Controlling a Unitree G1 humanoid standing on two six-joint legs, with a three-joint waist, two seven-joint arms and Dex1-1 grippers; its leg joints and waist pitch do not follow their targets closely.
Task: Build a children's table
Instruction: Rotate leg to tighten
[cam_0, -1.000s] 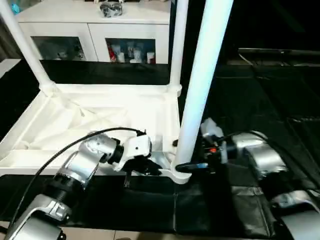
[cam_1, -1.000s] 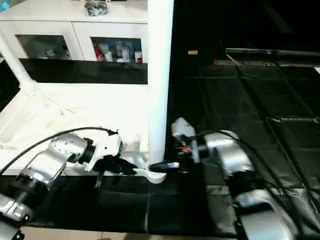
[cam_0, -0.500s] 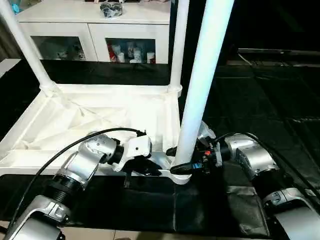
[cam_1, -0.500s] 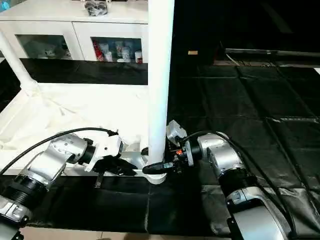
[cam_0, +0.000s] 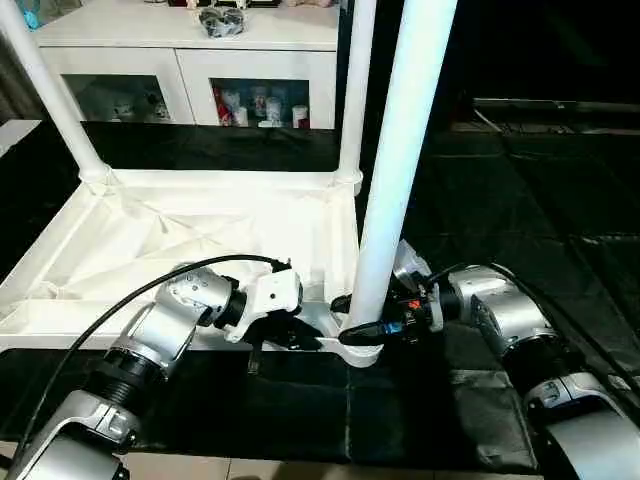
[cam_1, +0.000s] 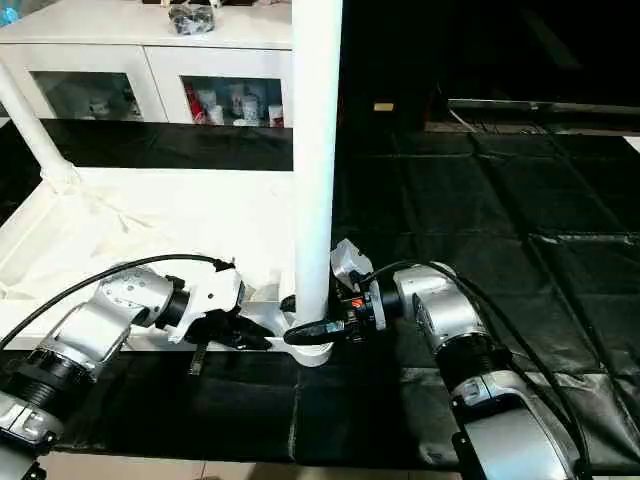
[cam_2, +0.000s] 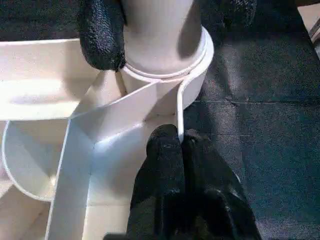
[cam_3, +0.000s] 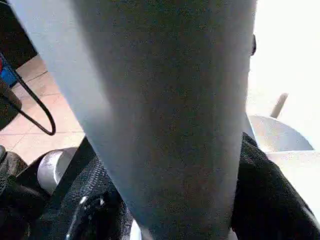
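— Left wrist view: how were the grippers?
— Left gripper (cam_2: 181, 145) pinched the tabletop (cam_0: 150, 245) rim, closed. Right gripper (cam_0: 362, 318) clasped the near leg (cam_0: 400, 160) at its socket.
— How many legs stood?
— Three, upright on the upturned top.

Silver forearms (cam_0: 150, 345), black cables (cam_0: 90, 330)

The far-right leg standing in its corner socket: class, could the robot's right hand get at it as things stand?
Probably not straight away. The right hand has its fingers around the base of the near leg, which stands between it and the far-right leg.
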